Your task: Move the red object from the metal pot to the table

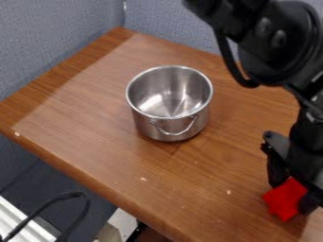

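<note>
The metal pot (169, 102) stands upright on the wooden table (76, 95), left of centre, and its inside shows only bare steel. My black gripper (289, 182) points down at the table's lower right, well clear of the pot. It is shut on the red object (285, 200), whose lower end sticks out below the fingers, right at the tabletop near the front edge. The bar's upper part is hidden between the fingers.
A grey-blue wall (63, 24) runs behind the table. The black arm (265, 38) reaches in from the top right, above the table's back right part. Dark cables (51, 222) hang below the table's front edge at the lower left.
</note>
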`<move>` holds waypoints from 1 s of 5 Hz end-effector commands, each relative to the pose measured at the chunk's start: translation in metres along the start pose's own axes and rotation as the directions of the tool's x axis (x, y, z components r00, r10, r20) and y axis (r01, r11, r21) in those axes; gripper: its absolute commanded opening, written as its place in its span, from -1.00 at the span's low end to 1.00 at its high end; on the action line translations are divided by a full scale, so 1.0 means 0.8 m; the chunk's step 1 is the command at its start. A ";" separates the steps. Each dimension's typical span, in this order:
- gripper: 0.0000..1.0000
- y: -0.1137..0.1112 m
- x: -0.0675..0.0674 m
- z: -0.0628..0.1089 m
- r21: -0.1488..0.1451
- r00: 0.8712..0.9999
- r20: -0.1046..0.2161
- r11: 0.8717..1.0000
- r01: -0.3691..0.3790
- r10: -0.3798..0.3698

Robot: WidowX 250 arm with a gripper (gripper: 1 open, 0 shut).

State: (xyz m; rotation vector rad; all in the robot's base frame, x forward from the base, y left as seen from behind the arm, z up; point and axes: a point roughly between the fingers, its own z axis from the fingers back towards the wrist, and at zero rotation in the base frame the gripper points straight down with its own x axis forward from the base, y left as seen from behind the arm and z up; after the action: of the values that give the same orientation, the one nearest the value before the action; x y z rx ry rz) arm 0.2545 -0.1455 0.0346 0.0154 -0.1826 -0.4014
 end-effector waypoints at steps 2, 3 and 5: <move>-1.00 0.026 0.003 -0.016 -0.008 0.998 -0.016 0.998 -0.063 0.063; -1.00 0.031 -0.002 -0.023 -0.015 0.996 -0.031 0.996 -0.087 0.086; -1.00 0.037 -0.014 -0.030 -0.013 0.991 -0.058 0.992 -0.124 0.123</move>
State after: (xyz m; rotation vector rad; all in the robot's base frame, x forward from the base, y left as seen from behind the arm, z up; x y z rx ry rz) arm 0.2721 -0.1312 0.0302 -0.0265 -0.2009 -0.3196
